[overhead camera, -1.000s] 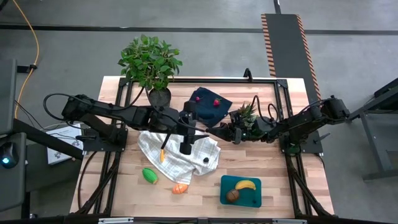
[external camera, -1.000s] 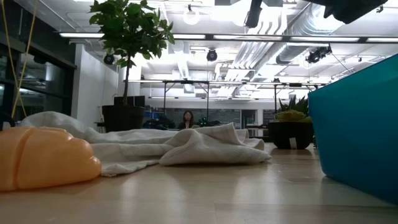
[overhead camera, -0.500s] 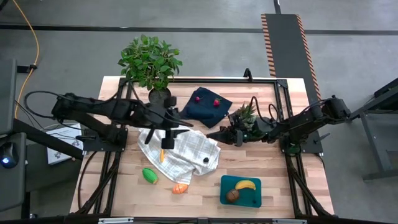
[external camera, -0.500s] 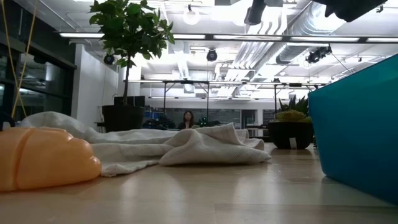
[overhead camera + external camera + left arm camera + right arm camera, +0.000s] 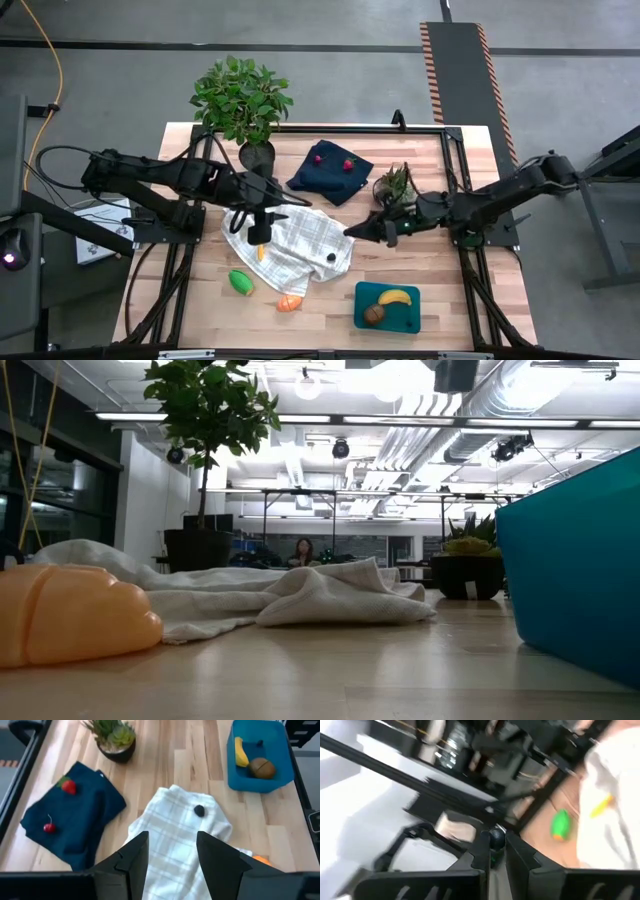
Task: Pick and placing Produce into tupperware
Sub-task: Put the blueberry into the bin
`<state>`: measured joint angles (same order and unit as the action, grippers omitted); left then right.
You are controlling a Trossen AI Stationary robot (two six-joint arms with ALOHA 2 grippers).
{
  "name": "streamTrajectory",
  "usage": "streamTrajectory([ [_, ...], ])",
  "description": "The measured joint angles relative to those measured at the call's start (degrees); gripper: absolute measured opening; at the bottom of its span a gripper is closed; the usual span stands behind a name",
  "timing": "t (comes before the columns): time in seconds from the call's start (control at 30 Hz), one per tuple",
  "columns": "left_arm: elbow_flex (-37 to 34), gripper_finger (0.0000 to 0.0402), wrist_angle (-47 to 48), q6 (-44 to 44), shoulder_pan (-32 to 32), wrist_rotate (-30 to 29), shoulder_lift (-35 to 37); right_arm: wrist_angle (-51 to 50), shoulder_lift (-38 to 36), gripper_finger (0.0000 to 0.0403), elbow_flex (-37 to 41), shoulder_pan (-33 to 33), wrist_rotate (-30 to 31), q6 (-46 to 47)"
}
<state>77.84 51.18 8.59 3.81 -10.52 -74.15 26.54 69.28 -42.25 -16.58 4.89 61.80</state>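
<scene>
Now the left gripper [image 5: 258,232] is hovering with wide jaws over the white cloth [image 5: 300,245]; the right gripper [image 5: 352,231], at its 3 o'clock, is holding a small dark ball [image 5: 496,838].

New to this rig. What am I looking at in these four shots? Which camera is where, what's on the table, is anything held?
These are two dark robot arms at a wooden table, each ending in a two-finger gripper. One picture looks straight down, one sits at table height, and one camera rides on each wrist.

From above, the left gripper hovers over a white checked cloth, open and empty. The right gripper is at that cloth's edge; whether it holds anything is unclear.

Also on the table:
- a teal tupperware holding a banana and a brown round piece
- a green piece and an orange piece
- a navy cloth with red berries on it
- a leafy plant and a small spiky plant
</scene>
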Motion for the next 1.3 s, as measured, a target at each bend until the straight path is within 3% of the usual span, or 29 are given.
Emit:
streamTrajectory([
  [0.27, -0.02, 0.0156, 2.04, 2.3, -0.04, 2.68, 0.02, -31.2, -0.28, 0.002, -12.35, -5.16, 1.31, -0.19],
  [0.47, -0.02, 0.0156, 4.2, 2.29, -0.04, 6.11, 0.02, -44.78, -0.13, 0.002, -17.76, -11.02, 6.96, 5.76],
  [0.83, -0.07, 0.0156, 9.68, 1.78, 1.28, 16.66, 0.99, -45.96, 7.22, 0.002, -18.92, -17.27, 8.3, 21.04],
  [1.17, -0.07, 0.0156, 11.77, 5.73, 10.8, 12.52, 4.47, -44.55, 14.13, 0.002, -18.97, -21.93, 5.48, 32.46],
  [1.3, -0.07, 0.0156, 12.08, 8.8, 14.39, 9.34, 5.89, -48.92, 17.5, 0.002, -22.0, -22.8, 2.69, 33.97],
])
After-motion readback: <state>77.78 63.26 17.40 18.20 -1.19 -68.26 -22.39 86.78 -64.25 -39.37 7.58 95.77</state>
